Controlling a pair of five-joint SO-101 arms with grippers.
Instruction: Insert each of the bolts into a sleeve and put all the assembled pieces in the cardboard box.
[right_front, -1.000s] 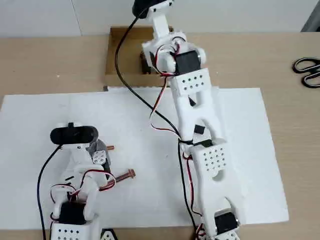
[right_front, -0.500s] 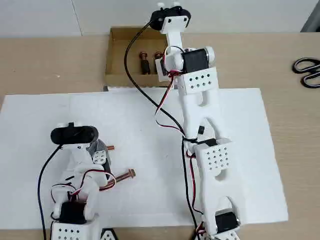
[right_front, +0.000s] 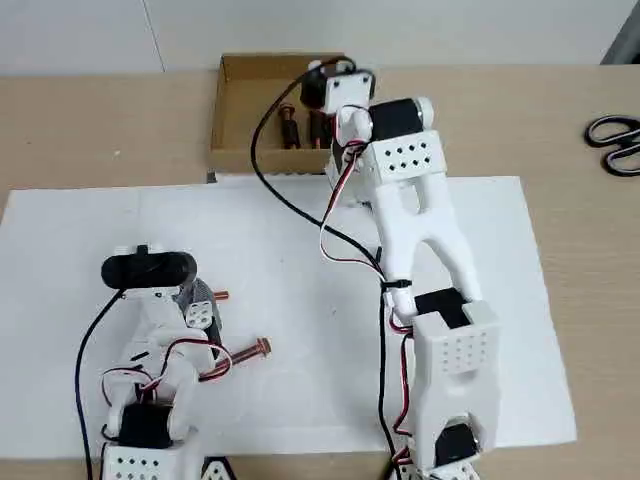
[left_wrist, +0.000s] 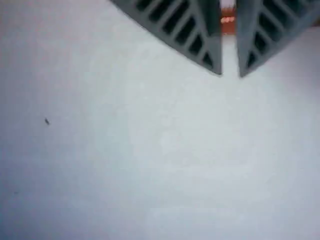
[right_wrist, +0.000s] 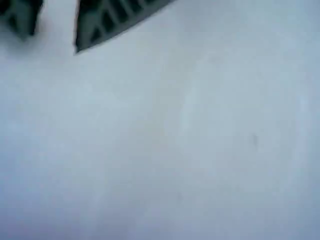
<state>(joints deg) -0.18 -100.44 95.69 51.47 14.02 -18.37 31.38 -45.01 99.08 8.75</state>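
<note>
Bolts sit in two places: two assembled pieces (right_front: 288, 125) lie side by side inside the cardboard box (right_front: 250, 110) at the far side of the bench (right_front: 100, 120). Two bare ones remain on the white paper sheet (right_front: 90, 230) near the left arm. One bolt (left_wrist: 227, 20) shows as a copper strip in the narrow slit of the left pincer (left_wrist: 230, 74), whose grey fingers are nearly together but not holding it. The loose bolt (right_front: 255, 349) lies just beside that arm's wiring. The right pincer (right_wrist: 54, 41) has its dark fingers apart with nothing between them. The right arm is stretched long from the near edge across the sheet, elbow slightly bent, wrist tipped down over the white sheet in front of the box. The left arm is folded tight over its base with its wrist pitched steeply at the paper. The likeliest trouble is at the box: a low move could catch the near wall or hook it with the black cable (right_front: 270, 170) draped over it, dragging the light box or tipping the pieces out. On the left, nothing is gripped yet — a bolt taken near one end may swivel or slip when lifted. The trailing wires could also nudge the loose bolt and send it rolling toward the sheet's edge.
</note>
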